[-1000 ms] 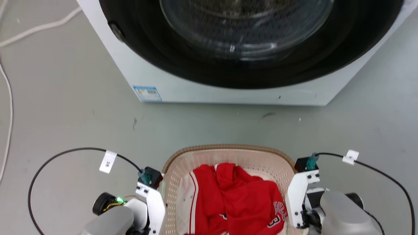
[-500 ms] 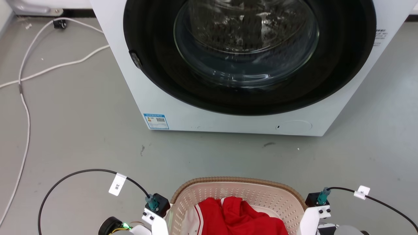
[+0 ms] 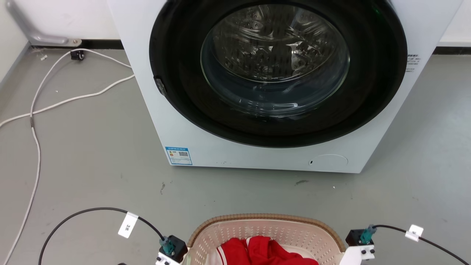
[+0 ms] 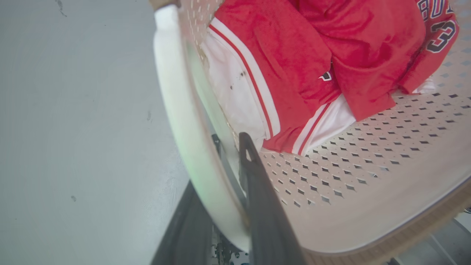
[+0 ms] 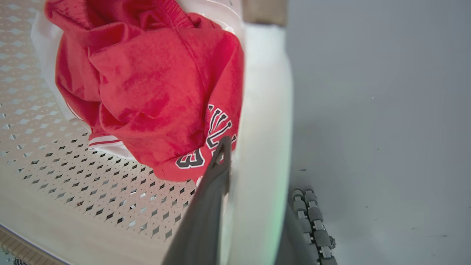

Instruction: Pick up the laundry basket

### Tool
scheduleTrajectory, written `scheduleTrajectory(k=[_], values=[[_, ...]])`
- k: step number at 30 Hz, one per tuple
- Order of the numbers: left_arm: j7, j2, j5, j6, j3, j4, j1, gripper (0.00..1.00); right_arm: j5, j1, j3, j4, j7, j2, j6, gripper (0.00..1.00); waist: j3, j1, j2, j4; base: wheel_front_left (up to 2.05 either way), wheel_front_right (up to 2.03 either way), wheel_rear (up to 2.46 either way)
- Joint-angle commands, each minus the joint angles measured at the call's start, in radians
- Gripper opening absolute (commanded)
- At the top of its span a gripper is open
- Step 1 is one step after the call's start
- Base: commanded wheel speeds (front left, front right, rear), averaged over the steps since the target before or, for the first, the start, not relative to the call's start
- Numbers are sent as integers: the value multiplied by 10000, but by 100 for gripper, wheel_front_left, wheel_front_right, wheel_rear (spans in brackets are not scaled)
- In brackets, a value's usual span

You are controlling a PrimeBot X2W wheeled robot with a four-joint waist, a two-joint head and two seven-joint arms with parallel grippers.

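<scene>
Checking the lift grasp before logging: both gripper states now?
Left gripper: closed on the laundry basket's left handle.
Right gripper: closed on its right handle.

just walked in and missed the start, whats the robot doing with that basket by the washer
The robot is holding the laundry basket with both arms, in front of the washer. The left claw grips the left white handle, one finger inside the wall and one outside. The right claw grips the right white handle the same way. A red jersey lies inside. Whether the basket is off the floor cannot be told.
</scene>
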Motion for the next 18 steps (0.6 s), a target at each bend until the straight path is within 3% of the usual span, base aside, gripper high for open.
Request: scheduleTrajectory(k=[1, 18], values=[[64, -74, 107, -70, -112, -128, 199, 0, -25, -8, -54, -265, -40, 145, 56, 0, -22, 2, 0, 6, 0, 0, 0], [634, 466, 110, 495, -106, -1666, 308, 0, -1375, 2045, -1685, -3745, 2010, 521, 82, 0, -154, 2, 0, 198, 0, 0, 0]])
